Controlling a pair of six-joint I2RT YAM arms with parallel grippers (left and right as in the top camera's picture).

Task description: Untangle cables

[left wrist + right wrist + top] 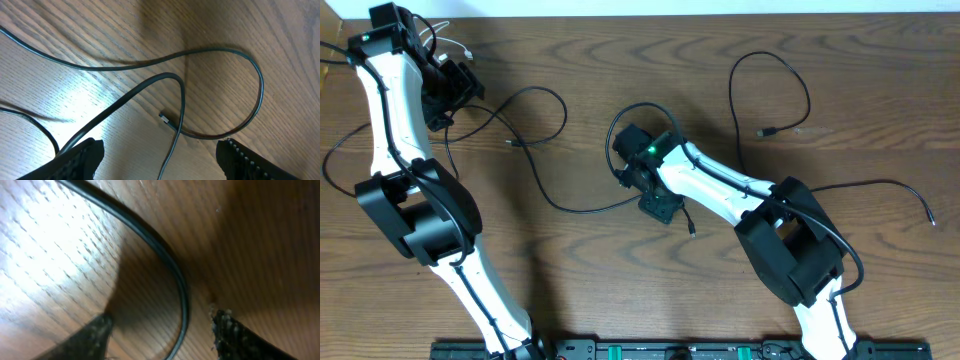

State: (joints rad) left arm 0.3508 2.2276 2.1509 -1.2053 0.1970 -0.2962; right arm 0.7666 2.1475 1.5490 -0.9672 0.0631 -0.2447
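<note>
L gripper point(160, 150): far left; jaws wide, nothing held.
White cable point(448, 37): top-left corner, by L arm (partly hidden).
Black cable point(575, 210): loops on wood table point(620, 60) from L gripper across to centre.
R gripper point(161, 317): centre; fingers apart, black strand passing between, not pinched.
2nd black cable point(807, 95): right of centre, open arc, plug end lying free.

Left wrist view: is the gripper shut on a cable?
No, the left gripper stands wide open, the black cable loose between its fingers.
</note>
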